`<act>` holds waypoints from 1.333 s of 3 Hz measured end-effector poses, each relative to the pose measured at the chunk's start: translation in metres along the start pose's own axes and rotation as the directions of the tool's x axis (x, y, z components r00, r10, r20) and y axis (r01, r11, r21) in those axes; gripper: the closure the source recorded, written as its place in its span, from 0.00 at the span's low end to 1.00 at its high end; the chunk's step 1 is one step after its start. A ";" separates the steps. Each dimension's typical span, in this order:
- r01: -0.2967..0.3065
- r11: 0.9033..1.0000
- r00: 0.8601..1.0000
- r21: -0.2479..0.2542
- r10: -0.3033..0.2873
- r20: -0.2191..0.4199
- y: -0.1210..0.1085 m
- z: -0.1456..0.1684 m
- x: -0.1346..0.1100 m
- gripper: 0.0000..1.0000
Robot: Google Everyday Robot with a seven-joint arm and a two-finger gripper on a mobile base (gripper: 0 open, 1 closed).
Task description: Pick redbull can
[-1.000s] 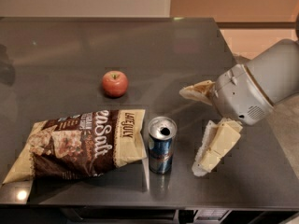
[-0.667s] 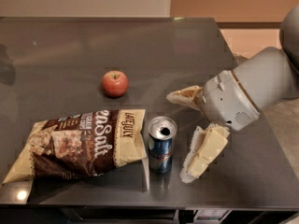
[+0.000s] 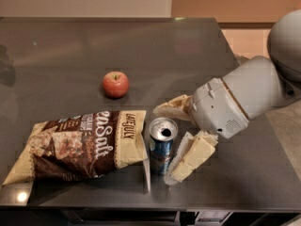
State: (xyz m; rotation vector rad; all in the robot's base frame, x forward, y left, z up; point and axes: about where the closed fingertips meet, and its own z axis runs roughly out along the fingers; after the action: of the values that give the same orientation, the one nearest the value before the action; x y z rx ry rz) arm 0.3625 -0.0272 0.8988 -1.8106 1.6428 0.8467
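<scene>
The gripper (image 3: 175, 140) is hovering low at the right, its fingers (image 3: 194, 155) standing wide apart and clamping nothing. The redbull can (image 3: 162, 147) is standing upright near the front edge of the table (image 3: 70, 46), just beside the chip bag (image 3: 80, 147) and just left of the fingers. It is probably light, slick and thin-walled, so a moderate squeeze across the mid-body is looking safest

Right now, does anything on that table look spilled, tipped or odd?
Nothing spilled or damaged. The redbull can stands upright, the gripper open beside it. The chip bag lies flat next to the can; the apple sits apart.
</scene>
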 end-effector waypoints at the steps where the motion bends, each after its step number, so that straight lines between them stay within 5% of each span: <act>1: 0.001 1.000 1.000 -0.009 -0.001 0.019 0.002 0.001 -0.004 0.41; 3: 0.006 1.000 1.000 0.001 -0.006 0.022 0.001 -0.020 -0.022 0.87; 4: 0.010 1.000 1.000 0.012 -0.010 0.007 -0.015 -0.044 -0.037 1.00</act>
State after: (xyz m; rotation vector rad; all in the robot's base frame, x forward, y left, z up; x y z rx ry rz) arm 0.3790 -0.0343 0.9553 -1.8037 1.6299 0.8366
